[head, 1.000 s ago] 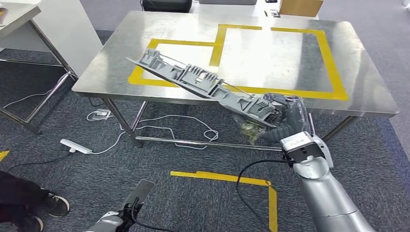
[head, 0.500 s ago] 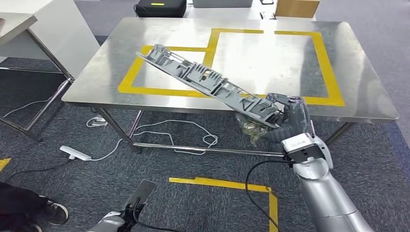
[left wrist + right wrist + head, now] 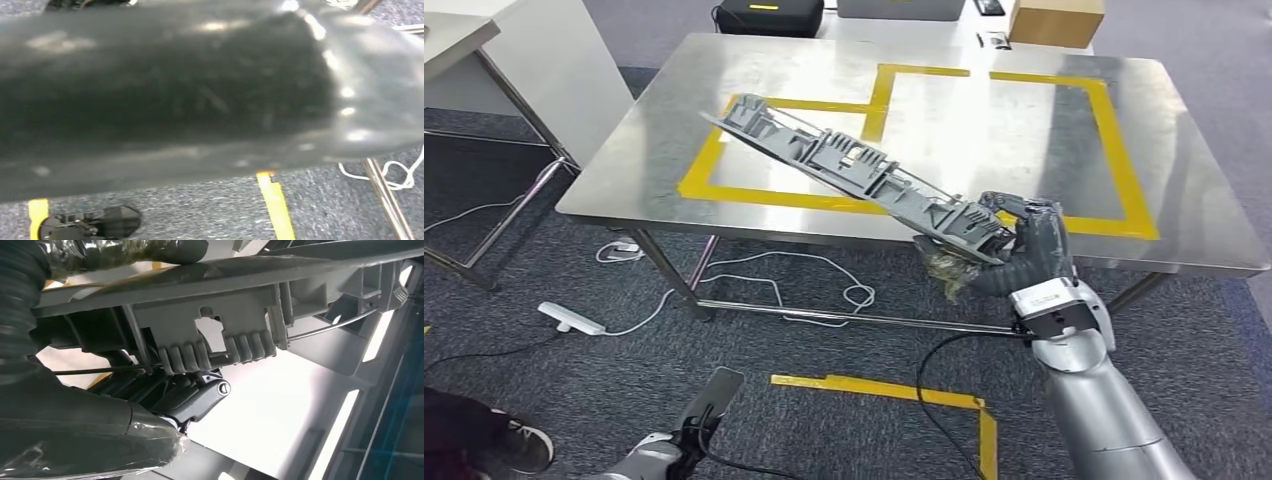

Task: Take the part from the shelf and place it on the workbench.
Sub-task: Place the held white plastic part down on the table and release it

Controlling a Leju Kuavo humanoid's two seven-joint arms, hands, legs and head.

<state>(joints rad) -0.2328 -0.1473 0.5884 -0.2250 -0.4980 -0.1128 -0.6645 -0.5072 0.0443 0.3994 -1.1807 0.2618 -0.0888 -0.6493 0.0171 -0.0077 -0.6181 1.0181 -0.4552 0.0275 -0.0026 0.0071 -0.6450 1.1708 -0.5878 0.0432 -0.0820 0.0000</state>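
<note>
A long grey ribbed plastic part (image 3: 854, 168) slants above the steel workbench (image 3: 624, 150), its far end over the left yellow-taped square. My right hand (image 3: 1019, 245) grips its near end, just off the bench's front edge. In the right wrist view the part (image 3: 220, 340) crosses close in front, with my dark fingers (image 3: 195, 400) curled beneath it. My left arm hangs low at the bottom of the head view, its hand (image 3: 709, 400) over the carpet; how its fingers lie cannot be made out.
Yellow tape (image 3: 1114, 150) marks two squares on the bench. A cardboard box (image 3: 1054, 20) and a black case (image 3: 764, 15) stand beyond its far edge. White cables (image 3: 764, 275) and a power strip (image 3: 569, 318) lie under the bench. A white table (image 3: 484, 60) stands left.
The camera has shifted a little. My right hand has carried the part up and forward, so more of it now lies over the bench. The left arm has stayed low.
</note>
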